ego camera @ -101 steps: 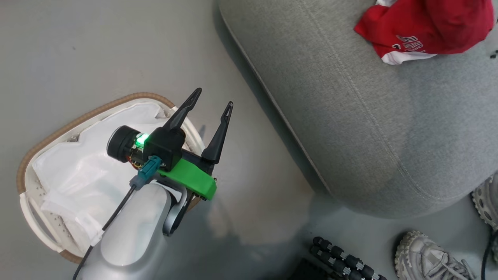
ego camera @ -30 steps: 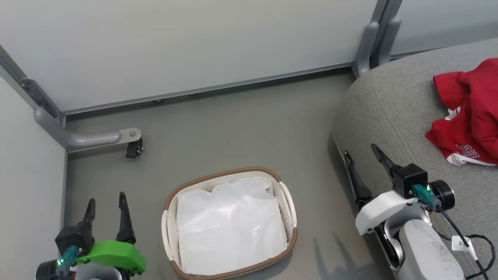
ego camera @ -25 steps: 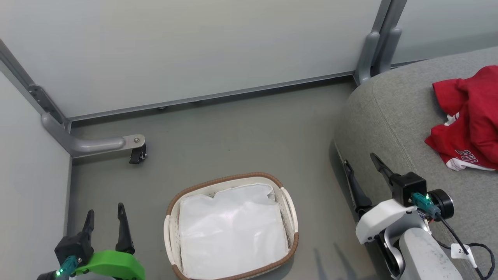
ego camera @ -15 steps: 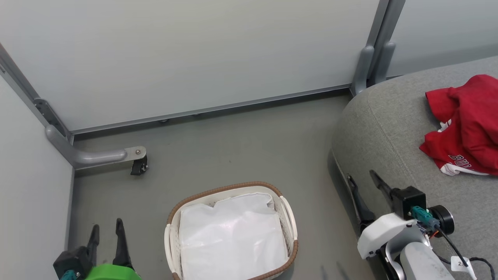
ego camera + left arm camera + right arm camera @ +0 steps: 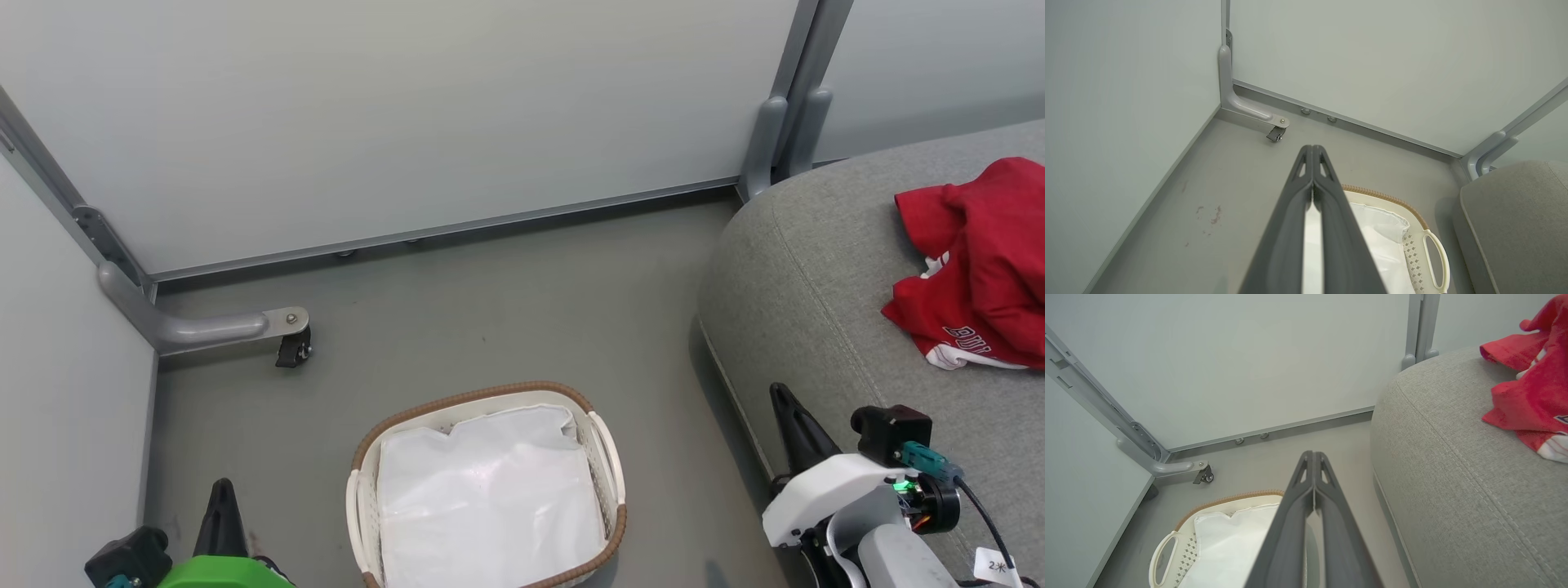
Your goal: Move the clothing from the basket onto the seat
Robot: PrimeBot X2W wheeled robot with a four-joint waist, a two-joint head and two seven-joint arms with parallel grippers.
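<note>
The red clothing [image 5: 980,261] with white trim and lettering lies crumpled on the grey seat [image 5: 824,310] at the far right; the right wrist view has the clothing [image 5: 1531,392] on the seat [image 5: 1453,465] too. On the floor stands the oval white basket [image 5: 608,457] with its brown rim, holding just a white liner. My left gripper [image 5: 222,490] sits at the lower left, shut and empty; its fingertips [image 5: 1312,149] meet in the left wrist view. By the seat's edge my right gripper [image 5: 780,396] is shut and empty, fingertips [image 5: 1312,455] together.
Pale partition walls close off the back and left. A grey metal foot with a small black caster [image 5: 294,347] juts onto the floor at the left corner, and a grey post [image 5: 775,139] stands behind the seat. Bare grey floor [image 5: 506,310] lies between basket and wall.
Both grippers have gone from wide open to shut, holding nothing, and have dropped lower in the head view. The head camera tilted up slightly. Basket and clothing stayed put.
</note>
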